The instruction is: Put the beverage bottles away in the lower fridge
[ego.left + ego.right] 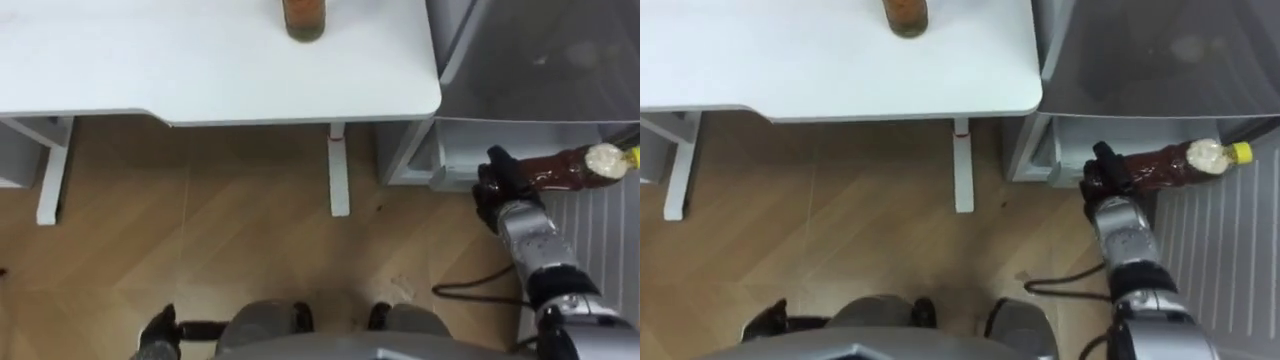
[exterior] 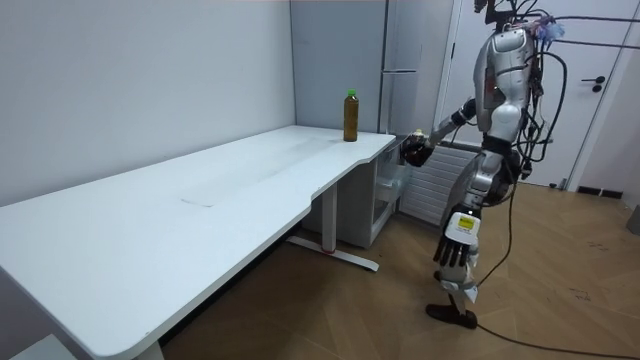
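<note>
The humanoid robot stands at the end of a white table point(image 1: 200, 70) beside a tall grey fridge point(image 1: 530, 70). Its right hand point(image 1: 500, 190) is clamped round the base of a dark drink bottle point(image 1: 560, 168). The bottle lies on its side, its yellow cap pointing to the robot's right, and is held low just in front of the lower compartment point(image 1: 425, 150), which appears to stand open. That low, level hold looks suited to sliding the bottle in sideways under the upper door.

A second drink bottle point(image 1: 304, 18) stands upright near the table's far edge, close to the fridge and within easy reach for a later trip (its green cap shows in the room view). The left hand point(image 2: 455, 250) hangs idle at the robot's side, fingers loose and holding nothing. By this reckoning, neither drink is in the fridge yet.
</note>
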